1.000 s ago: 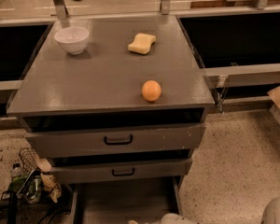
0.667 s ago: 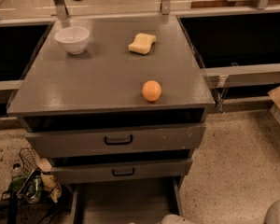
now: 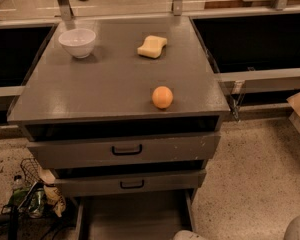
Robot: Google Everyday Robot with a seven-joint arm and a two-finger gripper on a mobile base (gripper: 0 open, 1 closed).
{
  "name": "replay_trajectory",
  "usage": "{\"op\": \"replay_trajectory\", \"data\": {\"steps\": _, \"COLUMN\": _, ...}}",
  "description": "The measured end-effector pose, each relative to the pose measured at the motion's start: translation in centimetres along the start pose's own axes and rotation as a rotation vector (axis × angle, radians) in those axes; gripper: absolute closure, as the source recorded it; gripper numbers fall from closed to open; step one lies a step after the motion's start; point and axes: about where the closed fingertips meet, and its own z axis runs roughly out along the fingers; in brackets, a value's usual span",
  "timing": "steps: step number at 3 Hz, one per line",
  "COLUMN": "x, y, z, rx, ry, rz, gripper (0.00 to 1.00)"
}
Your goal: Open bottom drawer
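The grey cabinet point(image 3: 115, 91) has three drawers. The top drawer point(image 3: 125, 150) and the middle drawer point(image 3: 130, 184) each show a black loop handle and stand slightly ajar. The bottom drawer point(image 3: 135, 215) is pulled out toward me; its flat grey floor shows between its side walls, and its front panel and handle are cut off by the bottom edge of the view. A pale rounded piece of my gripper point(image 3: 189, 235) shows at the bottom edge, just over the front right of the drawer floor.
On the cabinet top are a white bowl point(image 3: 77, 42), a yellow sponge point(image 3: 152, 46) and an orange point(image 3: 162, 97). Bags, a wire basket and cables point(image 3: 35, 196) lie on the floor at the left. A pale rounded robot part point(image 3: 297, 229) is at the bottom right.
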Motion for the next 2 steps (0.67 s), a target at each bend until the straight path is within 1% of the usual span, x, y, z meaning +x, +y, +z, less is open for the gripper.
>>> {"op": "replay_trajectory", "data": {"steps": 1, "x": 1.36, "y": 2.05, "z": -0.64, "rx": -0.029, "ry": -0.003, "rz": -0.029, "gripper": 0.00}}
{"op": "replay_trajectory", "data": {"steps": 2, "x": 1.36, "y": 2.05, "z": -0.64, "rx": -0.029, "ry": -0.003, "rz": -0.029, "gripper": 0.00}}
